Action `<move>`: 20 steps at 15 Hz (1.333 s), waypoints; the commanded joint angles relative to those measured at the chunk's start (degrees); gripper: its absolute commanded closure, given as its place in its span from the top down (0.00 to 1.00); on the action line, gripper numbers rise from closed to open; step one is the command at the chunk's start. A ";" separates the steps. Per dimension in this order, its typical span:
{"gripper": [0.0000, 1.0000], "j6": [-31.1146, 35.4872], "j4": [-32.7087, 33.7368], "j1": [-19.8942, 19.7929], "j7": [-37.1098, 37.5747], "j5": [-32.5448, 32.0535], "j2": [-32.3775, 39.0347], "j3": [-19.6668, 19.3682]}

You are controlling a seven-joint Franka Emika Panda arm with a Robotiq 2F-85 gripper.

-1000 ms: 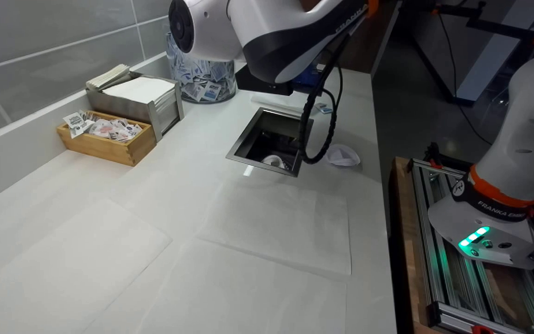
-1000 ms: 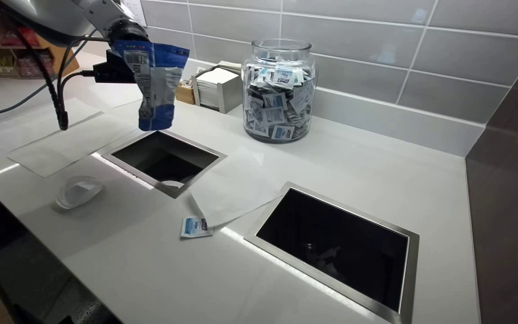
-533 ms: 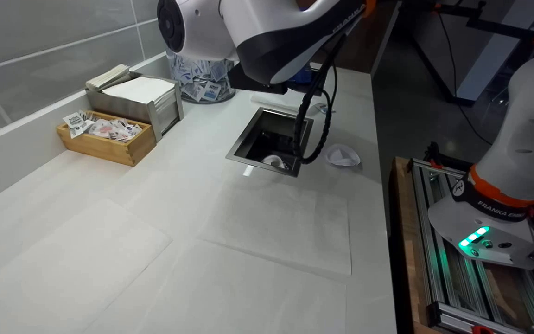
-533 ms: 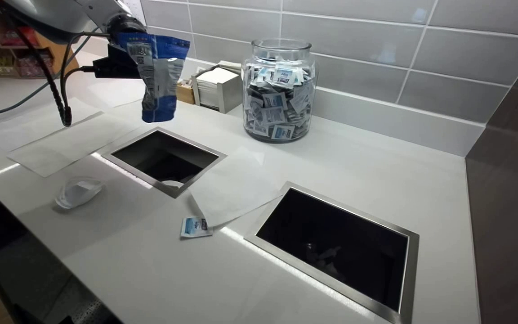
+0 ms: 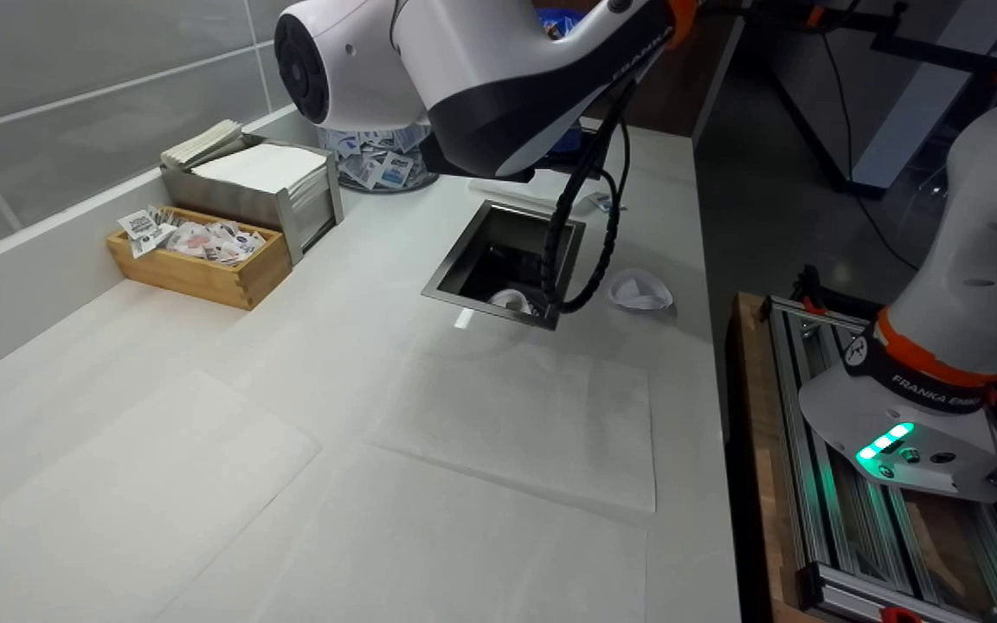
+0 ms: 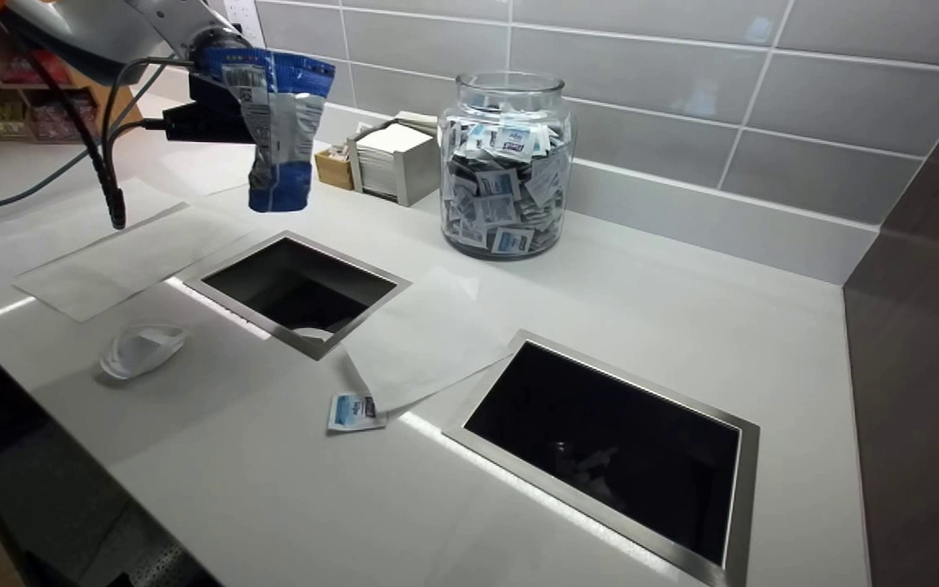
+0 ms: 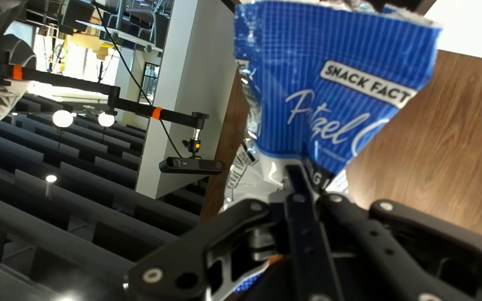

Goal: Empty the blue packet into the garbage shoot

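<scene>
We see the gripper [image 7: 311, 184] pinching the blue pretzel packet [image 7: 333, 79] by its middle, in the air above the white countertop [image 6: 641, 277]. In an exterior view, we find a steel-rimmed chute [image 6: 373, 307] let into that surface, and beyond it a sachet-filled glass jar [image 6: 506, 171].

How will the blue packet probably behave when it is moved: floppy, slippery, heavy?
The blue packet is likely floppy: it puckers where the gripper pinches it. Its glossy surface could also prove slippery. How heavy it is, the pictures do not show.
</scene>
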 commanded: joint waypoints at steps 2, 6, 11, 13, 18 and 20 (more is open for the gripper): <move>0.20 -0.88 1.48 -0.10 -2.08 -0.92 1.33 0.45; 0.02 -1.60 1.72 0.07 -2.45 -1.70 1.63 0.13; 0.00 -1.61 1.96 -0.04 -3.14 -2.45 1.75 0.08; 0.00 -3.37 2.25 0.20 -3.10 -3.47 2.18 -0.29; 0.00 -15.00 3.65 0.78 -5.30 -7.32 5.65 -0.70; 0.00 -18.12 4.06 0.61 -6.93 -8.11 7.08 -0.47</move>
